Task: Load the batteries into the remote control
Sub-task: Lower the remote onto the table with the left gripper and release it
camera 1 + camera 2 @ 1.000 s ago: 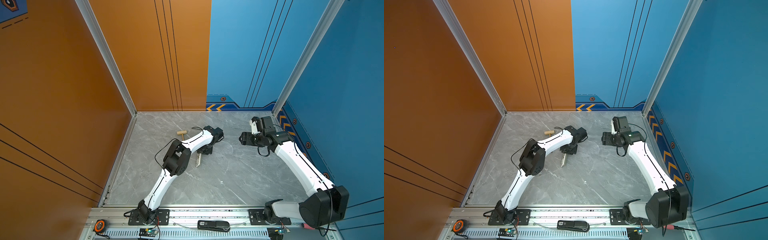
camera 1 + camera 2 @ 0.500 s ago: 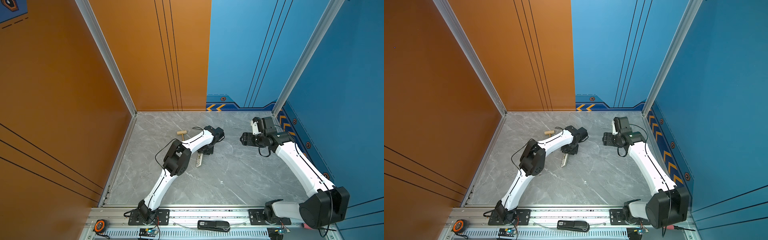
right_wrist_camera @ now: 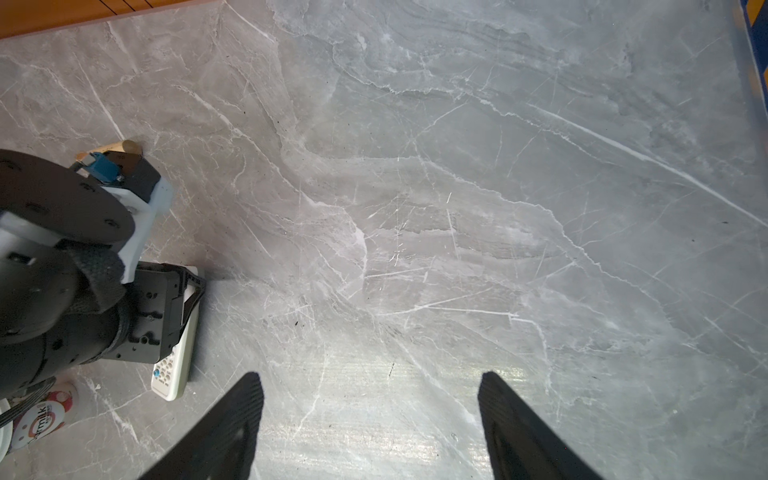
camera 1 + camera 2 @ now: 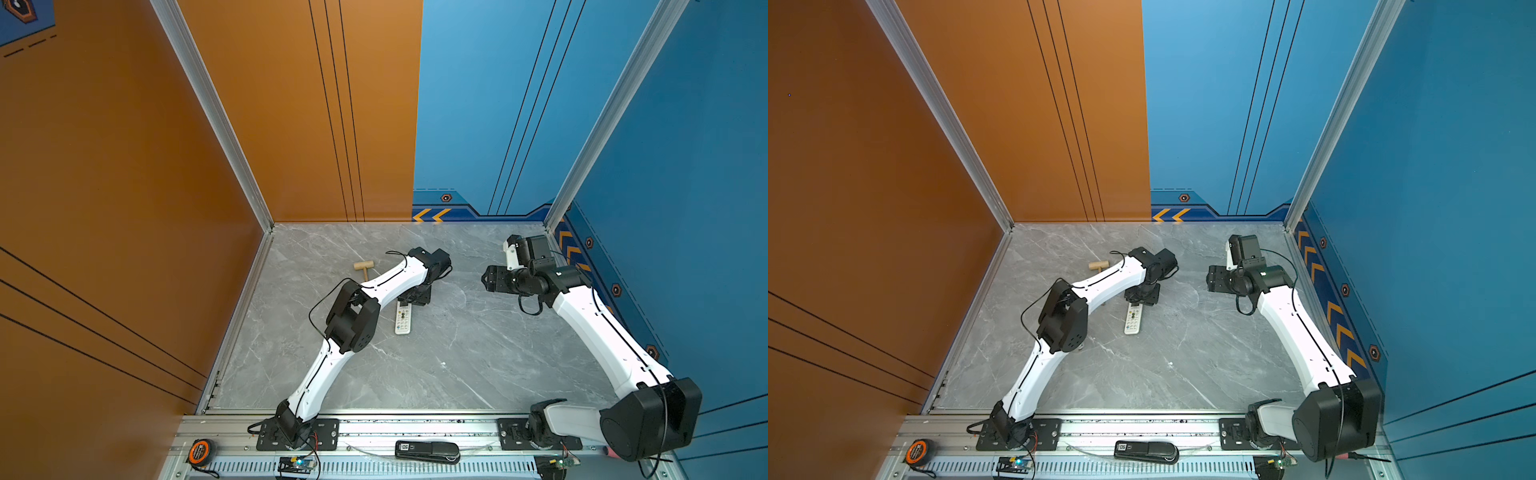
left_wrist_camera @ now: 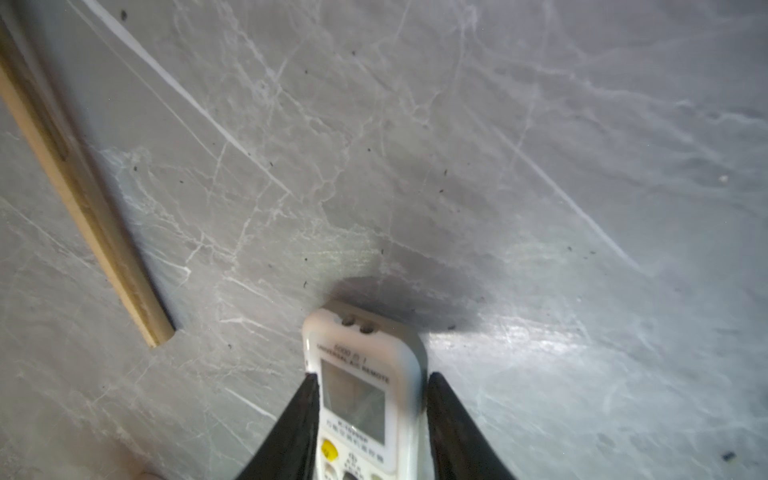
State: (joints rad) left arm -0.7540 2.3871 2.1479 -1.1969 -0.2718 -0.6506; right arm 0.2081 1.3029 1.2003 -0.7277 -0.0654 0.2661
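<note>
Remote (image 4: 402, 320) is laid face up, batteries unseen; it is straddled by left gripper (image 5: 372, 376), hold not discernible; right gripper (image 3: 370, 376), at 2 o'clock, is spread wide, empty.

The remote control (image 4: 402, 321) lies face up — left tool (image 4: 412, 300) over one end.

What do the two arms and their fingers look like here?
Left arm and right arm: white curved shells, bulky black joint housings, black bases. A thin black cable loops beside the left elbow; another hangs under the right wrist. Fingers are black, tapering wedges.
</note>
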